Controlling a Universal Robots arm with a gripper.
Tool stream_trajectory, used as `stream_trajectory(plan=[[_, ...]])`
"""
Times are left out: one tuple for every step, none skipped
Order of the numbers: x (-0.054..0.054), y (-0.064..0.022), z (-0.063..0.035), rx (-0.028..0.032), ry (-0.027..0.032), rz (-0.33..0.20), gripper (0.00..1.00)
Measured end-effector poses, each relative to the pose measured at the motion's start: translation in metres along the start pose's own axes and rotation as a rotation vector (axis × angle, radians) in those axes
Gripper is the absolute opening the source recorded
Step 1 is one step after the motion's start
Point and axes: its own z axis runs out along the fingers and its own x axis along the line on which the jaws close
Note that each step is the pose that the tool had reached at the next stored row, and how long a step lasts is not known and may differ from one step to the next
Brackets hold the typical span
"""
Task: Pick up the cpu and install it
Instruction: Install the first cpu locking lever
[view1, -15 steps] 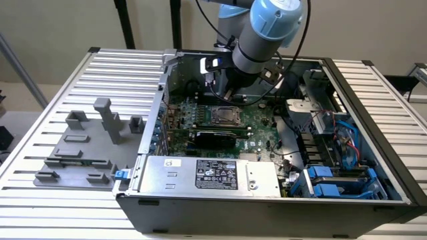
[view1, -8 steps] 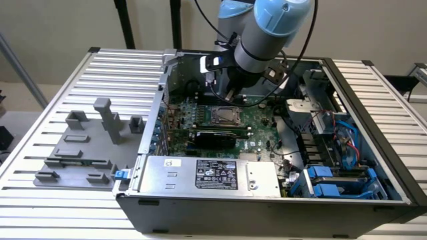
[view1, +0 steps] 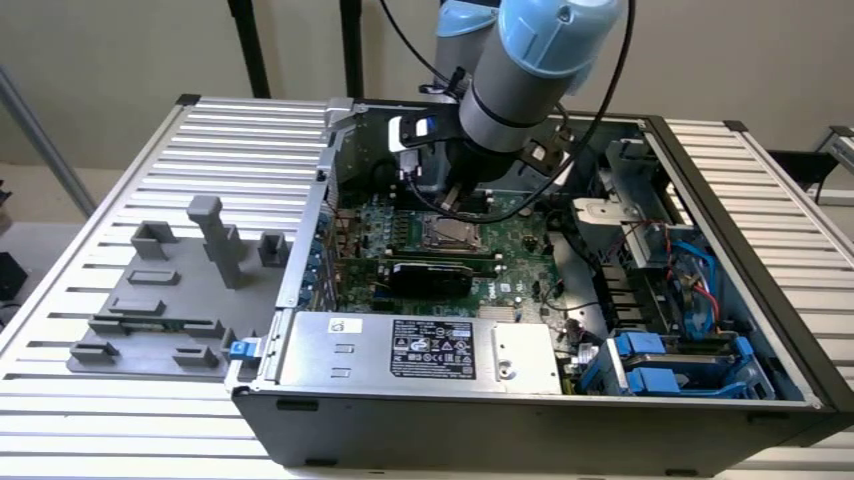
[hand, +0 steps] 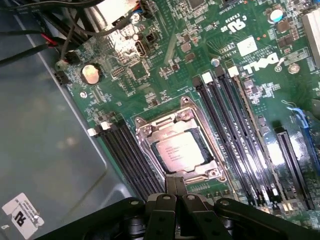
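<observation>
The cpu (hand: 181, 150), a silvery square chip, lies flat inside the metal-framed socket (hand: 145, 131) on the green motherboard (hand: 165, 45). In the exterior view the cpu (view1: 449, 232) sits just below the arm's wrist, in the middle of the open computer case. My gripper (hand: 176, 184) hovers over the socket's edge beside the chip, its two dark fingers pressed together and shut with nothing between them. The gripper (view1: 461, 205) hangs low over the board, partly hidden by the wrist and cables.
Black memory slots (hand: 235, 125) flank the socket on both sides. A silver power supply (view1: 414, 350) fills the case's front, with blue drive bays (view1: 661, 365) at the exterior view's right. Grey fixture blocks (view1: 174, 290) stand on the slatted table at the exterior view's left.
</observation>
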Motion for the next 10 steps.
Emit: stream_trajectory(plan=[[-0.002,-0.0011,-0.0002,-0.0001,-0.0002,0.0,0.11],[-0.004,-0.0022,-0.0004,-0.0001,-0.0002,0.0,0.11],[-0.006,-0.0031,-0.0007,-0.0001,-0.0003,0.0,0.11],[-0.008,-0.0037,-0.0011,-0.0001,-0.0002,0.0,0.11],[-0.011,-0.0038,-0.0018,-0.0001,-0.0001,0.0,0.11],[-0.013,-0.0035,-0.0026,-0.0001,-0.0002,0.0,0.11],[-0.016,-0.0029,-0.0036,0.0,-0.0003,0.0,0.11],[-0.02,-0.0021,-0.0047,0.0,-0.0002,0.0,0.11],[-0.023,-0.0013,-0.0059,0.0,-0.0002,0.0,0.11],[-0.026,-0.0005,-0.007,0.0,-0.0002,0.0,0.11]])
